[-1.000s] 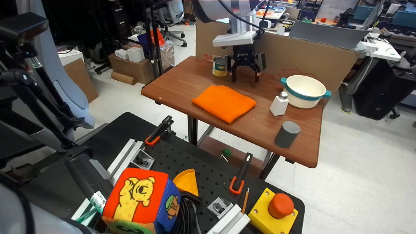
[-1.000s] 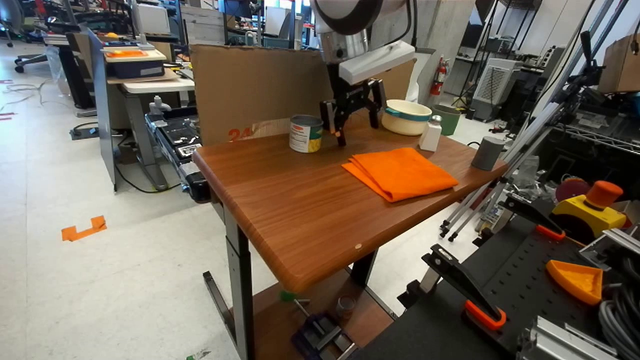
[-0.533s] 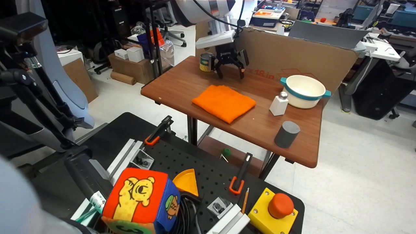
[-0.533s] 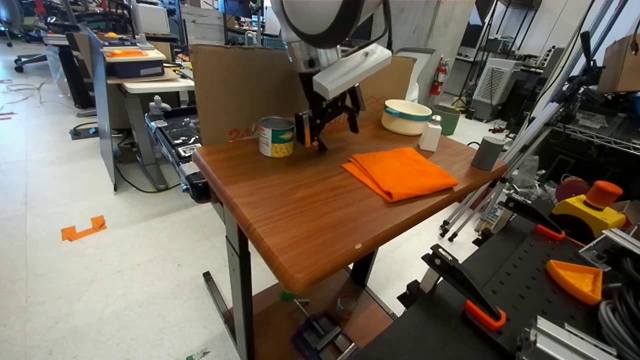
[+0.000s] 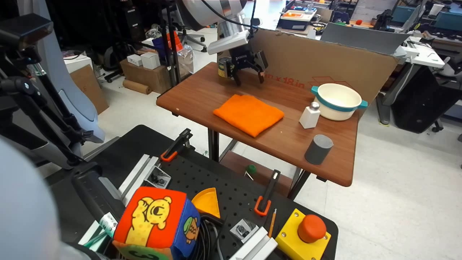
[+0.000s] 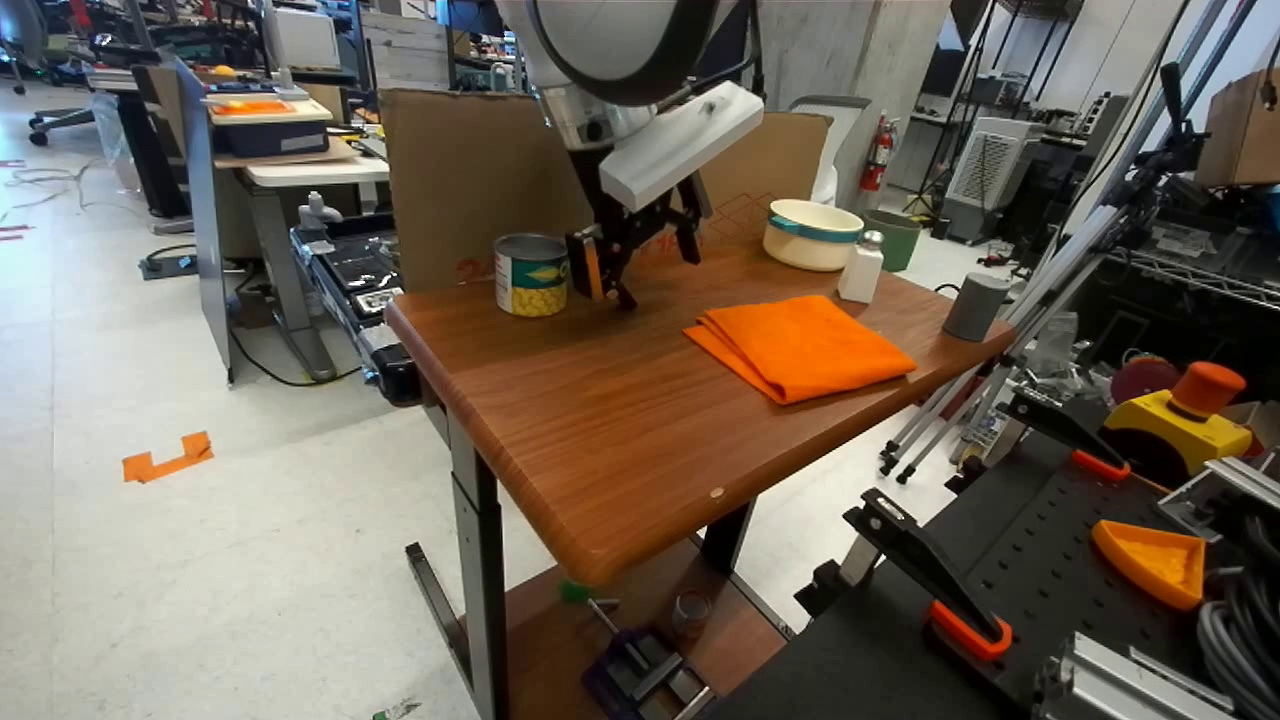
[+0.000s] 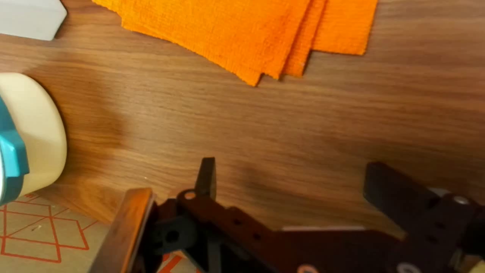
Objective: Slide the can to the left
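The can (image 5: pixel 221 68) is a small tin with a green and yellow label and a grey metal top. It stands upright on the brown table near the cardboard, and shows fully in an exterior view (image 6: pixel 531 275). My gripper (image 5: pixel 249 80) is open with nothing between its fingers, low over the table to the right of the can; it also shows in an exterior view (image 6: pixel 659 278). The outer side of its near finger is against or very close to the can and hides part of it. In the wrist view the open gripper (image 7: pixel 291 166) has bare wood between its fingertips.
An orange cloth (image 5: pixel 249 115) lies in front of the gripper. A cream pot with teal handles (image 5: pixel 337 101), a white shaker (image 5: pixel 309 117) and a dark grey cylinder (image 5: pixel 318 149) stand to the right. A cardboard panel (image 6: pixel 480 180) stands along the table's back edge.
My gripper and the can have both moved left along the table in both exterior views, the gripper staying open beside it. The can has turned, showing more of its green and yellow label.
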Controlling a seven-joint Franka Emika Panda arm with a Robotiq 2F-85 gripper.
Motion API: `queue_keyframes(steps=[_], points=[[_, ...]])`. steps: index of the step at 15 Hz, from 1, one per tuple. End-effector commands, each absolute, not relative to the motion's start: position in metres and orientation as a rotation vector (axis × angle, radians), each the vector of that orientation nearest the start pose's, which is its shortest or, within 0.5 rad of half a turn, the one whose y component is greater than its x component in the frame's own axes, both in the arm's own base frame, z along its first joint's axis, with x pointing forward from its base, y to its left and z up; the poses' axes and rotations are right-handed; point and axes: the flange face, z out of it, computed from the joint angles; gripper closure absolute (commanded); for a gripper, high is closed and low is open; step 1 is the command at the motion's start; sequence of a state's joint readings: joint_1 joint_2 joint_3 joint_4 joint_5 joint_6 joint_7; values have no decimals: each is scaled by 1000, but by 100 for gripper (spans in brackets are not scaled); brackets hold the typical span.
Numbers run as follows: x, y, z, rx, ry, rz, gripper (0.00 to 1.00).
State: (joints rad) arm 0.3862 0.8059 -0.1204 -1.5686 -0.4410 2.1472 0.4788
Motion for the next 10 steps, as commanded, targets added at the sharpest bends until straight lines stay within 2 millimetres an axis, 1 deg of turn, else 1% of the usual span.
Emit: queue_keyframes(steps=[1,3,4,5,6,8,10], points=[[620,152,180,-3571,-151,205,0],[596,135,198,-3505,-167,303,0],[587,124,206,-3464,-164,317,0],[577,112,215,-3410,-122,334,0],[606,132,189,-3497,-129,306,0],[591,113,207,-3447,-106,340,0],[584,108,216,-3437,-102,343,0]])
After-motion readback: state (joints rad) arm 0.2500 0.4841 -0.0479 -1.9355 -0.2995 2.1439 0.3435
